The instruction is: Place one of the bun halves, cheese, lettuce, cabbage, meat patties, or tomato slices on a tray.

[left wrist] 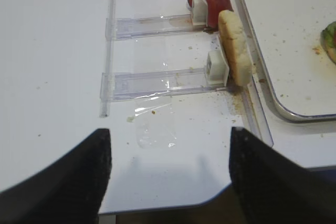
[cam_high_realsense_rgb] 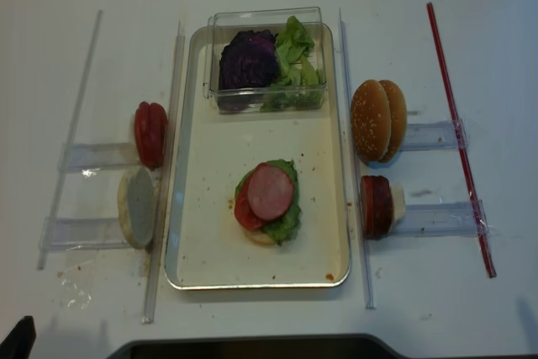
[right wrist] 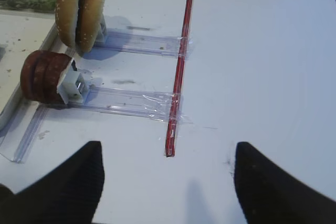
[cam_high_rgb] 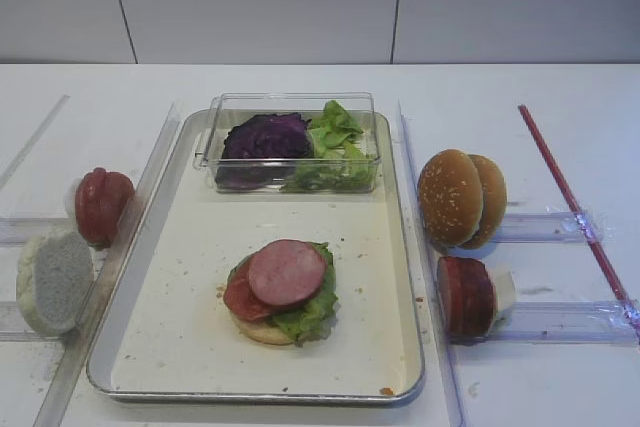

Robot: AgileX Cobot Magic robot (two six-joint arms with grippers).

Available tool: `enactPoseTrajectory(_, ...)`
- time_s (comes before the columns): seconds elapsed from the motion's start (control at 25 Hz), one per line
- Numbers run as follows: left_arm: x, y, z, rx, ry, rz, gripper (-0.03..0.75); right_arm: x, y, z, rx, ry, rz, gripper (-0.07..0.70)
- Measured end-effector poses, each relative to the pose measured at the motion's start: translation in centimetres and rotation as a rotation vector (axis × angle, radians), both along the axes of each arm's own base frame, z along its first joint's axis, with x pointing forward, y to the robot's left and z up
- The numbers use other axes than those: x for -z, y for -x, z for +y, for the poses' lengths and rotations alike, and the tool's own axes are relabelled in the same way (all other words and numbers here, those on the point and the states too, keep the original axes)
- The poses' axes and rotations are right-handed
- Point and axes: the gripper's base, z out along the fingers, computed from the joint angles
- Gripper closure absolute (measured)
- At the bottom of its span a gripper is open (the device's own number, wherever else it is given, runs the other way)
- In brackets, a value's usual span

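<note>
On the silver tray (cam_high_rgb: pixel 180 337) a stack lies: pale bun half, tomato slice (cam_high_rgb: pixel 240 299), lettuce (cam_high_rgb: pixel 315 312), and a meat patty (cam_high_rgb: pixel 287 272) on top. Cabbage (cam_high_rgb: pixel 265 137) and more lettuce (cam_high_rgb: pixel 335 132) fill the clear box at the tray's back. Sesame bun halves (cam_high_rgb: pixel 460 197) and meat patties (cam_high_rgb: pixel 466 295) stand on edge to the right, tomato slices (cam_high_rgb: pixel 102 204) and a pale bun half (cam_high_rgb: pixel 55 279) to the left. Cheese is out of view. My right gripper (right wrist: pixel 167 148) is open over bare table. My left gripper (left wrist: pixel 169 132) is open near the front edge.
A red strip (cam_high_rgb: pixel 570 197) runs along the far right, taped across clear plastic racks (cam_high_rgb: pixel 555 322). Clear rails (cam_high_rgb: pixel 420 247) flank the tray. The table's front edge (left wrist: pixel 210 202) lies just under my left gripper. Crumbs dot the table by the left racks (left wrist: pixel 157 82).
</note>
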Motion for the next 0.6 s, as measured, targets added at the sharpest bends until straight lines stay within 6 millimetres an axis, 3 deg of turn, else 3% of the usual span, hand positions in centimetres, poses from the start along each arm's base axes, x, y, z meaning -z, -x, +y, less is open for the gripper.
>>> enactPoseTrajectory(0.6,0.0,0.0,0.0,0.0,0.0,0.0,0.276,0.0,0.0,0.0,0.0,0.0,0.0,0.101)
